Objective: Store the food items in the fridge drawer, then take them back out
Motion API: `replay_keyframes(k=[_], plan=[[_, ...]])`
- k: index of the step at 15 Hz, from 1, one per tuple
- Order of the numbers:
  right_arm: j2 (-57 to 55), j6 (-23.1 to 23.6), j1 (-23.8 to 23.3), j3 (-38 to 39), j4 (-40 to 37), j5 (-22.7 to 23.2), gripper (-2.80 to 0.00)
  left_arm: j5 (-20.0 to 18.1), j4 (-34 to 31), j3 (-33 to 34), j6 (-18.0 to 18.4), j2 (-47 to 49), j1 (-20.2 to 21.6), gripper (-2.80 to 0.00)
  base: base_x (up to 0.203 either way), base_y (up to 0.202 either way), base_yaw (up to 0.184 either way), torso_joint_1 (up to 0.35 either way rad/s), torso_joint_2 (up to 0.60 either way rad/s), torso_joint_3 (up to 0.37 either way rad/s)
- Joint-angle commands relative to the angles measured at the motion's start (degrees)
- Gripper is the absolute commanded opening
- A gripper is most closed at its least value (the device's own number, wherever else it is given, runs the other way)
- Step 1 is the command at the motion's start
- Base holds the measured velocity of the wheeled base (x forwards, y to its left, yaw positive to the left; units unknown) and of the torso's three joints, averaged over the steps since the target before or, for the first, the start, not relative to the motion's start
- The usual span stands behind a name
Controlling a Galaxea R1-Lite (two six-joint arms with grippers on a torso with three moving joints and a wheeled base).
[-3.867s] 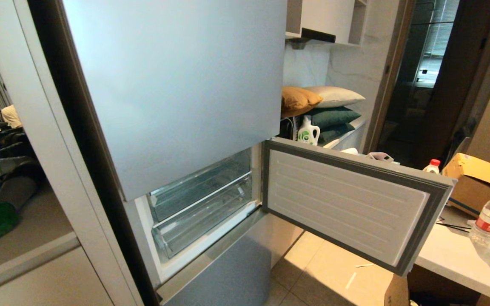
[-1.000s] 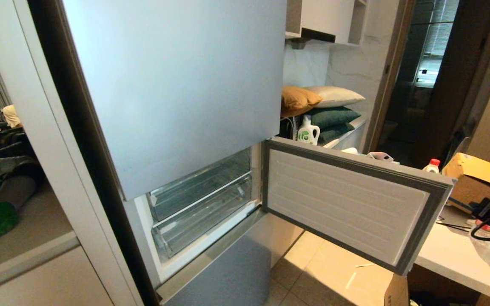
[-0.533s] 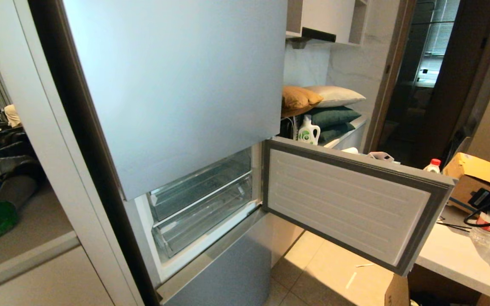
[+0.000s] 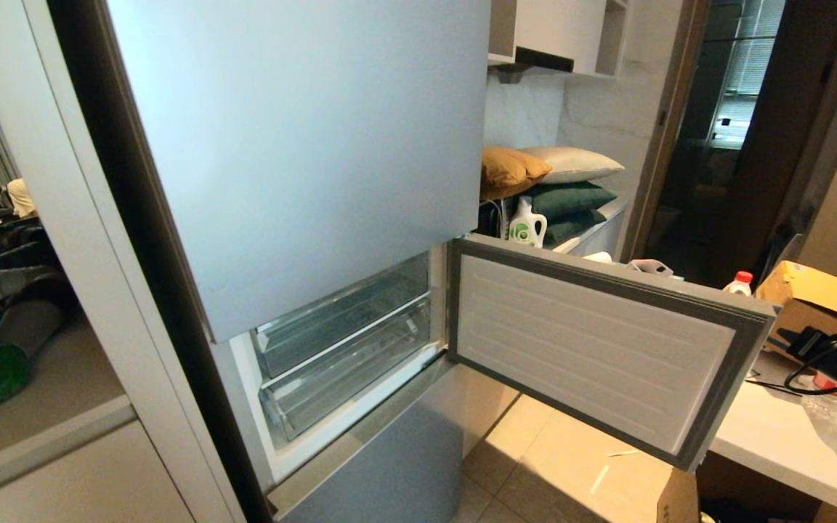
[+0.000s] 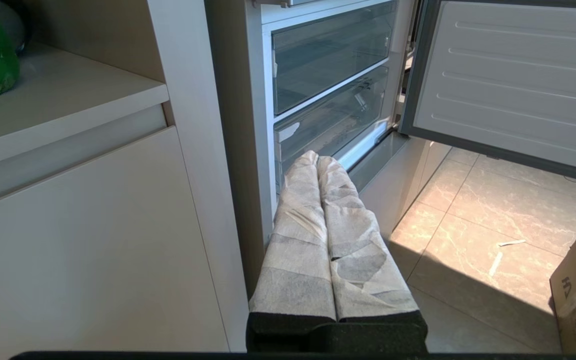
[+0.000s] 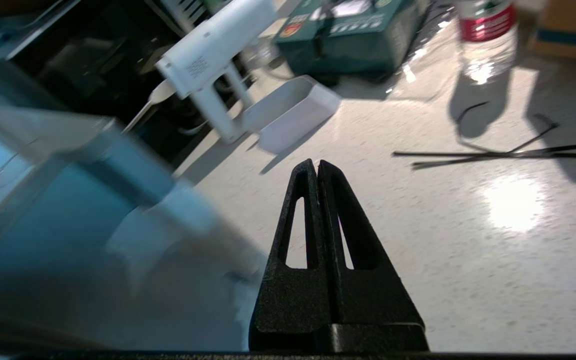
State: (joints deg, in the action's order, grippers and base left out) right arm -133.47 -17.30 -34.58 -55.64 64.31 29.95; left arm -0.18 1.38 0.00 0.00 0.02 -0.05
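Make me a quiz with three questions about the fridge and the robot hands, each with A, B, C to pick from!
1. Where is the right gripper?
A. inside a drawer
B. above the white counter
C. on the floor

2. How many clear fridge drawers show behind the open fridge door?
A. two
B. five
C. none

3. How are the left gripper's wrapped fingers?
A. wide apart
B. holding a pepper
C. pressed together, holding nothing

Answers:
1 B, the right wrist view shows speckled countertop under its tips.
2 A, one drawer sits above the other.
3 C, the left wrist view shows no gap and nothing between them.
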Motion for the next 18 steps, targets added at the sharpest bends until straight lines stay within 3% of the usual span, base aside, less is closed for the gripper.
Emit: replay_keyframes(k=[1,10,13,15,18], plan=[[1.6,-0.1,0.0,1.7,0.3,1.8,-2.80,0.0,0.0,0.6,0.0,0.0,0.0,-2.80,0.000,0.000,0.000,0.000,0.00,0.000],[7.6,0.1,-0.3,11.6,0.4,6.2,-2.80,0.0,0.0,0.6,0.0,0.0,0.0,-2.80,0.000,0.000,0.000,0.000,0.00,0.000],[7.8,0.0,-2.6,10.8,0.4,2.5,-2.80,0.0,0.0,0.6,0.0,0.0,0.0,-2.80,0.000,0.000,0.000,0.000,0.00,0.000],[5.3,0.3,-2.8,7.1,0.5,-3.9,-2.80,0.0,0.0,0.6,0.0,0.0,0.0,-2.80,0.000,0.000,0.000,0.000,0.00,0.000],[-1.2,0.8,-2.9,-0.7,0.4,-5.2,-2.80,0.0,0.0,0.6,0.0,0.0,0.0,-2.80,0.000,0.000,0.000,0.000,0.00,0.000]])
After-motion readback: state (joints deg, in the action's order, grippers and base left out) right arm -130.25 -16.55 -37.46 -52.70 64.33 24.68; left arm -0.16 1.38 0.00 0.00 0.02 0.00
